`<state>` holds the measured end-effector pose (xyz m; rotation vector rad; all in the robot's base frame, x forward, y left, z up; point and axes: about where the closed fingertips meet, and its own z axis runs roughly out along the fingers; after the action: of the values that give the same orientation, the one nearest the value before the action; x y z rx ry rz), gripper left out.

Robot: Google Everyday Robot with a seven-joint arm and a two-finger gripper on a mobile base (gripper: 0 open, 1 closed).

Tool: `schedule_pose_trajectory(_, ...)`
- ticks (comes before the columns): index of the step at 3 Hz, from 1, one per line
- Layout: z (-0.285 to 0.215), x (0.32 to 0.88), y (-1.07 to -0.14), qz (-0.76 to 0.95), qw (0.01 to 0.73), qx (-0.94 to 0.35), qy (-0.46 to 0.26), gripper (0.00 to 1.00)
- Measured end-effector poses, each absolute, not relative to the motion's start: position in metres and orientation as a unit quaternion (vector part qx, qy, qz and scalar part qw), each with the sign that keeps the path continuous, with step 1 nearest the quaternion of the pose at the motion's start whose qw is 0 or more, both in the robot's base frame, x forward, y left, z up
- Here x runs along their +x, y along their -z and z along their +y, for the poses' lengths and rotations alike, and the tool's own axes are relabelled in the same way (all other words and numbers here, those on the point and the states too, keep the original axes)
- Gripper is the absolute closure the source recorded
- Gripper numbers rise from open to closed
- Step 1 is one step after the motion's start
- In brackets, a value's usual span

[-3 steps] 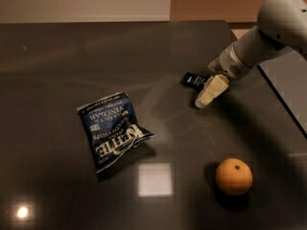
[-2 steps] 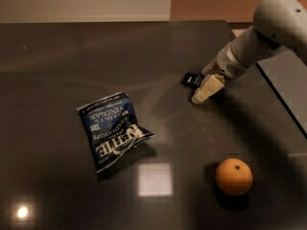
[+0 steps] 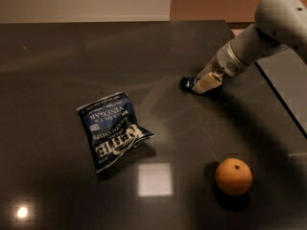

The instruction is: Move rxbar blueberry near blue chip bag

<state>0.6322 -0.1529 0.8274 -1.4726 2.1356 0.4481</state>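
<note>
The rxbar blueberry [image 3: 186,84] is a small dark navy bar lying on the dark table right of centre; only its left end shows. My gripper [image 3: 205,84] is down on the table right at the bar, covering its right part. The blue chip bag [image 3: 113,130], wrinkly with white "Kettle" and "Vinegar" lettering, lies flat at the left centre, well apart from the bar and the gripper.
An orange [image 3: 233,176] sits on the table at the front right. The table's right edge [image 3: 280,99] runs diagonally just behind my arm [image 3: 259,40]. A bright light reflection [image 3: 154,179] lies on the table in front of the chip bag.
My gripper has moved a little left and closer onto the bar, which now shows less. The chip bag and the orange have not moved.
</note>
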Motion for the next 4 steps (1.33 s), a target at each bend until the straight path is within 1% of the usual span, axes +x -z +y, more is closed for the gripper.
schedule_pose_trajectory(1, -0.146, 0.627, -0.833, 0.779, 0.256, -0.546, -0.174, 0.94)
schedule_pose_trajectory(2, -0.127, 0.616, -0.844, 0.764, 0.262, -0.558, -0.19, 1.0)
schedule_pose_trajectory(4, -0.071, 0.566, -0.857, 0.717, 0.254, -0.604, -0.238, 1.0)
